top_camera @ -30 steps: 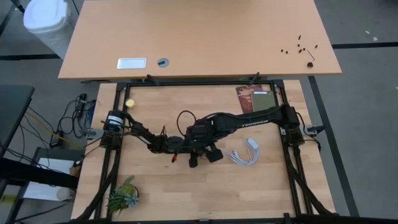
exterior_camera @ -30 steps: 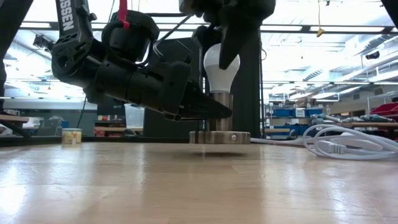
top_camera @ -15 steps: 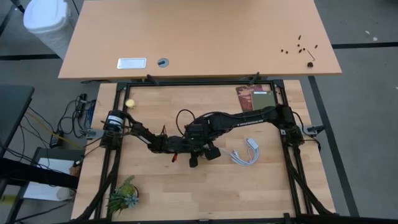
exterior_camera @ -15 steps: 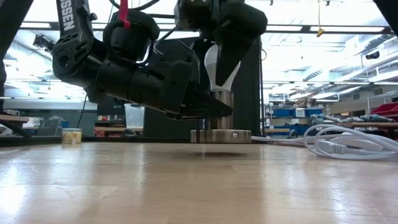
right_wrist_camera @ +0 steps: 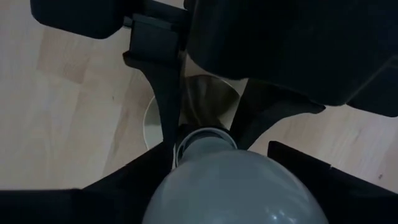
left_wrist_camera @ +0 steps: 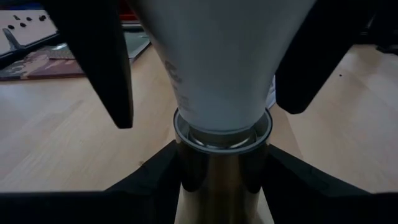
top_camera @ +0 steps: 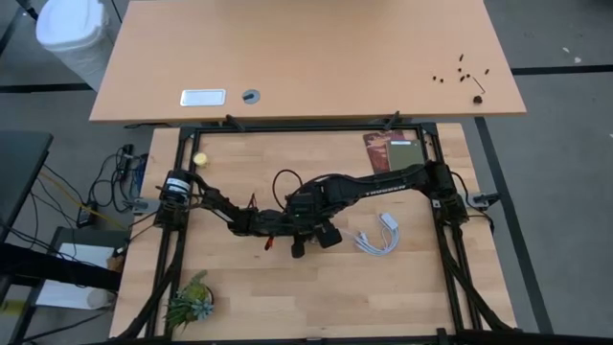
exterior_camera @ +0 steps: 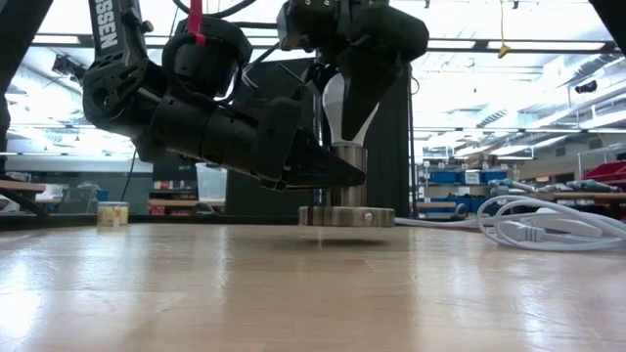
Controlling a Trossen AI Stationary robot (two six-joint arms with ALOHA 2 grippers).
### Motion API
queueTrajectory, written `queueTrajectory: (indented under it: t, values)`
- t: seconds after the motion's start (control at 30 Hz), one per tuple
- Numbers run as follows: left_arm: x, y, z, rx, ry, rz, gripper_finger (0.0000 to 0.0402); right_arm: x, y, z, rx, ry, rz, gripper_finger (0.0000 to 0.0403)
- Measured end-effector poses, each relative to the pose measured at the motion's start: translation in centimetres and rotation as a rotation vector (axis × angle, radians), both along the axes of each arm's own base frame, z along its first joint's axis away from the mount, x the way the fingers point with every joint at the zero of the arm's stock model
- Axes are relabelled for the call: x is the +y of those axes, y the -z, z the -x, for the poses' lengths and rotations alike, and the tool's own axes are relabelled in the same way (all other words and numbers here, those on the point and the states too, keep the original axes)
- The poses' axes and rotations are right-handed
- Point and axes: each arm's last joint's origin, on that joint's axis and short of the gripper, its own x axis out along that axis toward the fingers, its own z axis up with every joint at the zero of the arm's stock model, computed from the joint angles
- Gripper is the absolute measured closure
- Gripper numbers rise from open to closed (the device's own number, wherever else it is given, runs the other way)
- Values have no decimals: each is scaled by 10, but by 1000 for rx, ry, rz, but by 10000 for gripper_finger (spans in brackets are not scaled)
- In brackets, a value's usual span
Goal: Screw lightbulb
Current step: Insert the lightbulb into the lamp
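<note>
The white lightbulb (exterior_camera: 337,110) stands upright in a metal socket (exterior_camera: 344,176) whose round base disc (exterior_camera: 345,215) rests on the wooden table. My right gripper (exterior_camera: 354,93) comes down over the bulb and is shut on it. My left gripper (exterior_camera: 328,174) reaches in low from the table's left and is shut on the socket's barrel. In the high view the two grippers meet at mid-table (top_camera: 305,222) and hide the bulb. My left gripper pinches the socket's metal barrel (left_wrist_camera: 221,186) between its two fingers (left_wrist_camera: 152,177), just below the rim where the bulb enters. It comes in nearly level from the table's left. The socket stands upright on its disc. My right gripper holds the bulb's rounded dome (right_wrist_camera: 236,186) between its two fingers (right_wrist_camera: 118,190), one on each side. The fingers (left_wrist_camera: 102,68) point down from above. The bulb stands upright with its narrow base in the socket (left_wrist_camera: 221,134).
A coiled white cable (top_camera: 376,238) lies right of the grippers. A brown book (top_camera: 391,151) sits at the far right, a small jar with yellow contents (top_camera: 200,159) at the far left, a small plant (top_camera: 190,302) at the near left. A second table (top_camera: 306,57) stands beyond.
My right gripper has come down a little over the bulb and shut on its dome. The bulb, the socket and my left gripper have stayed where they were.
</note>
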Motion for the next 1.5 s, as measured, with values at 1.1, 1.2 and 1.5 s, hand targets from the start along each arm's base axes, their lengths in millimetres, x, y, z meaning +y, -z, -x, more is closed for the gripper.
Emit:
queueTrajectory:
  t: [1.1, 1.2, 1.5]
  values:
    - [1, 0, 1, -9, -136, 2, 210, -17, -1, -6, -78, 784, -152, 134]
    - [2, -1, 1, -12, -154, -1, 210, -20, -1, -6, -79, 862, -165, 138]
    - [3, -1, 1, -13, -168, -11, 210, -29, -1, -6, -90, 985, -182, 133]
